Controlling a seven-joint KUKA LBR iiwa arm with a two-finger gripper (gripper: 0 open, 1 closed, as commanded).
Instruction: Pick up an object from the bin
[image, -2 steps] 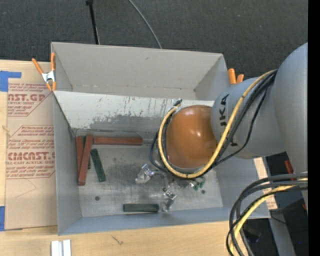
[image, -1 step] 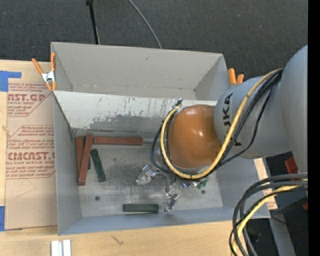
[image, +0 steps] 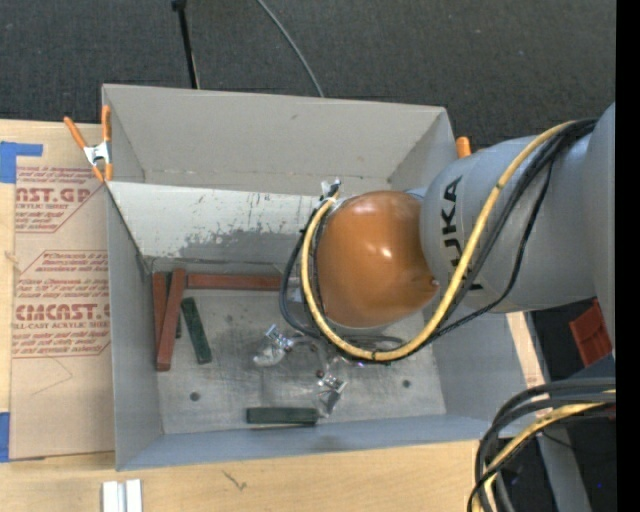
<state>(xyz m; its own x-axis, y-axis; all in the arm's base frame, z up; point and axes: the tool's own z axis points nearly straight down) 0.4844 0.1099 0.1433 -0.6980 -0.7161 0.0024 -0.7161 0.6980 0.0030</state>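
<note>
My gripper hangs below the orange cover, low over the middle of the bin floor. Its two metal fingertips stand apart, open, with bare grey floor between them. A dark green flat bar lies just in front of the gripper, near the front wall. Another dark green bar lies to the left of the fingers, slanting slightly. Neither bar touches the fingers.
Two red-brown bars lie side by side along the left wall. A third red-brown bar runs along the foot of the back wall. The arm and its orange cover hide the back right part of the floor.
</note>
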